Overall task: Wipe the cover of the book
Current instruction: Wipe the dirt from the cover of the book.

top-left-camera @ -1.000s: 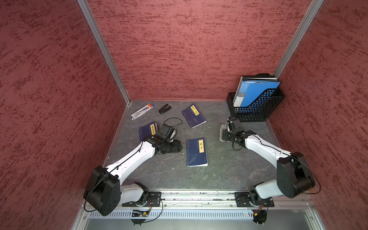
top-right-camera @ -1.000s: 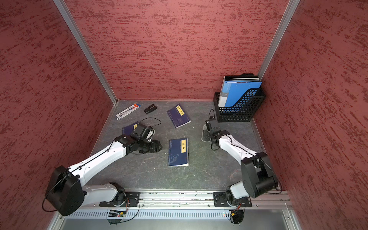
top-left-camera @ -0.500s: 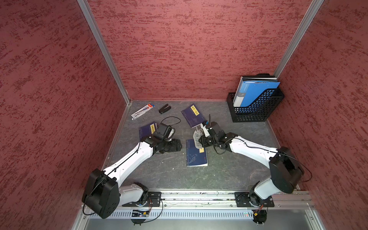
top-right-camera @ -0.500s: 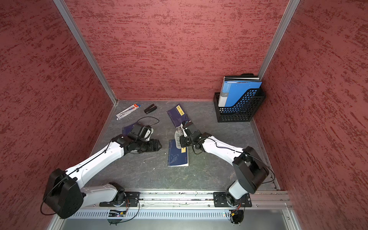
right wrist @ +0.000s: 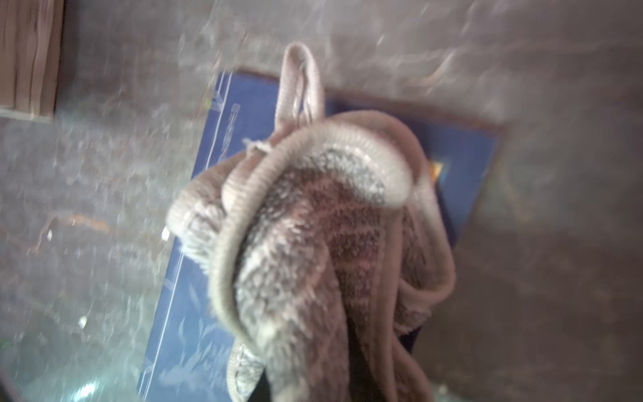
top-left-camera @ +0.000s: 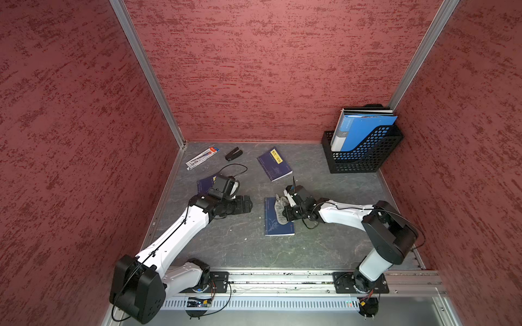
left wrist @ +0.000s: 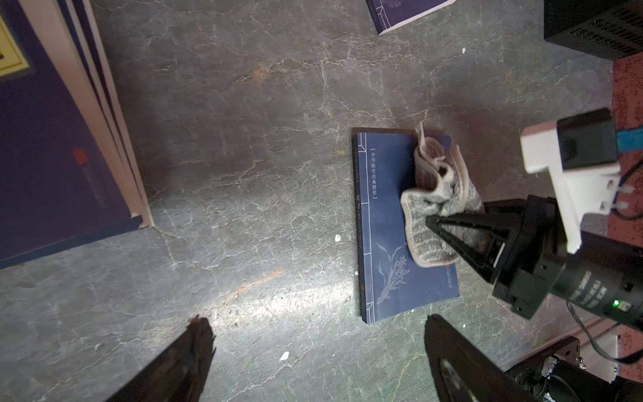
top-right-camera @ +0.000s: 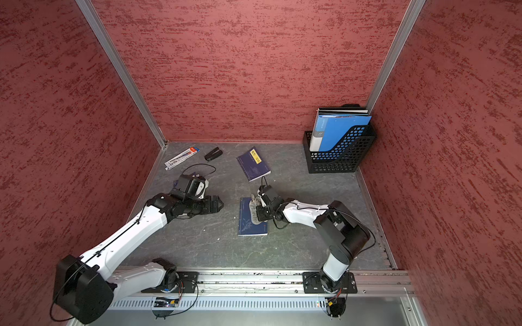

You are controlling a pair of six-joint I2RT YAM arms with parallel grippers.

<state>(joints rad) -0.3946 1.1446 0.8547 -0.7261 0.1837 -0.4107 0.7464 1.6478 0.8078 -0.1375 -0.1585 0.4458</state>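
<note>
The book [top-left-camera: 278, 223] to be wiped lies flat near the middle of the table [top-left-camera: 324, 242], blue cover up. The right tool [left wrist: 433, 222] pinches a bunched grey cloth [left wrist: 429, 202], which sits over the half of the cover away from the spine. The left tool [left wrist: 315, 322] is spread wide and empty, well above the table near the spine side but not touching the book.

To my eye the wipe is only starting. It would go best with the cloth pressed flat rather than dragged as a lump, and drawn in long passes from one short edge to the other, right out to the spine. A thin book may skate on this smooth table, so the open left tool could pin a corner first.

I cannot tell whether the cloth bears on the cover or only brushes it. The cloth hides whatever is printed beneath it. The right wrist view is smeared, with the tool's own tips out of sight. A second book [top-left-camera: 274, 165] lies clear toward the back wall. A third book [top-left-camera: 204, 183] is mostly covered by the left arm.
</note>
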